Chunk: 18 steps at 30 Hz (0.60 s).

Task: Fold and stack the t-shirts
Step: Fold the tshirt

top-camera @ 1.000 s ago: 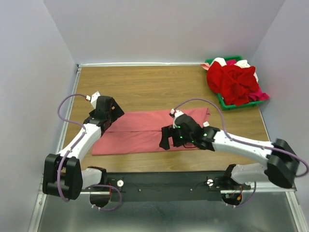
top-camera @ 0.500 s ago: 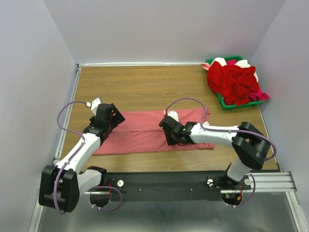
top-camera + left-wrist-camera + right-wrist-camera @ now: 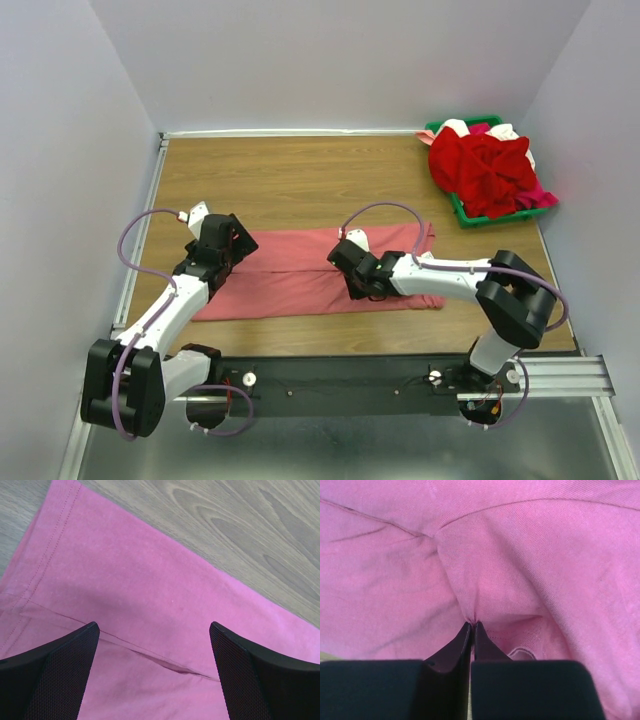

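Observation:
A pink t-shirt (image 3: 300, 270) lies folded into a long band across the wooden table (image 3: 300, 180). My right gripper (image 3: 362, 288) sits near the band's middle at its near edge, shut on a pinch of the pink cloth (image 3: 470, 605); the fabric puckers up into the closed fingertips (image 3: 472, 626). My left gripper (image 3: 228, 252) hovers low over the band's left end, open, its two black fingers (image 3: 65, 670) wide apart over flat cloth (image 3: 150, 610) with a crease between them and nothing held.
A green bin (image 3: 470, 212) at the back right corner holds a heap of red, white and pink t-shirts (image 3: 490, 170). Grey walls close in the table on three sides. A black rail (image 3: 330, 378) with the arm bases runs along the near edge.
The right arm swung in over the shirt's middle, dropped onto it and closed its jaws on the cloth. The left gripper shifted slightly toward the band's near edge and stays open.

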Tool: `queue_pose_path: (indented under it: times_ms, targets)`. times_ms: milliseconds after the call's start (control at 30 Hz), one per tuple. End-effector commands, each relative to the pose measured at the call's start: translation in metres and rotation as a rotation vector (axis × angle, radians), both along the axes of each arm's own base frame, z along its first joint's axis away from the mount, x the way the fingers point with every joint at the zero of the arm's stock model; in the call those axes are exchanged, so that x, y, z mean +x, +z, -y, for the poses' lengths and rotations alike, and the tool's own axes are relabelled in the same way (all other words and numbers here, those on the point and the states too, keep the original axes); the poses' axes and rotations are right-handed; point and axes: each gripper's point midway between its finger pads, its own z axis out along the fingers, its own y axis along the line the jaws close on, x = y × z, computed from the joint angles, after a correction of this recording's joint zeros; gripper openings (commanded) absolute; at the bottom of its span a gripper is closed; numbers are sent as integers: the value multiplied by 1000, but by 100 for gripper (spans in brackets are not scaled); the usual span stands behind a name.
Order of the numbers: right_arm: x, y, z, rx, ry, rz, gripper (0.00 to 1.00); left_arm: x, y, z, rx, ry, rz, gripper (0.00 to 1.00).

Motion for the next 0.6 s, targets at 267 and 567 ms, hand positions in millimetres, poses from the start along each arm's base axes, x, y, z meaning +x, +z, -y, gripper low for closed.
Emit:
queue_pose_path:
  times_ms: [267, 567]
  targets:
    - [-10, 25, -16, 100, 37, -26, 0, 3, 2, -5, 24, 19, 22, 98]
    - [-17, 23, -31, 142, 57, -67, 1, 4, 0, -3, 25, 9, 16, 98]
